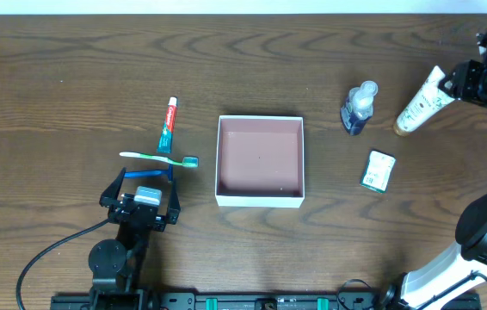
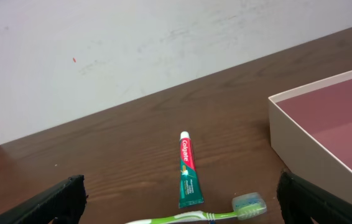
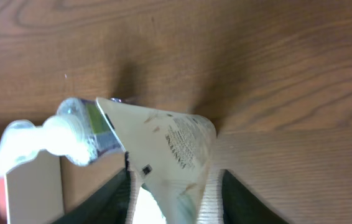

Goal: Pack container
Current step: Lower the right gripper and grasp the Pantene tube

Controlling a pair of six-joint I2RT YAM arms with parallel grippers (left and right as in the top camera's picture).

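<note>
Container (image 1: 259, 200) sits mid-worktop (image 1: 71, 77), open top up, its reddish floor showing. To its left, the left fingers (image 2: 58, 200) are spread wide apart and grip nothing, poised just short of a green toothbrush (image 1: 159, 158) lying crosswise. A red-and-green toothpaste tube (image 1: 168, 126) lies just beyond it, and both are near the container's left wall. Over on the far right, the right fingers (image 3: 115, 198) are closing around the flat end of a white tube (image 1: 420, 103), its cap angled towards a clear spray bottle (image 1: 358, 108). A small green-and-white box (image 1: 379, 170) lies right of the container, apart from it.
</note>
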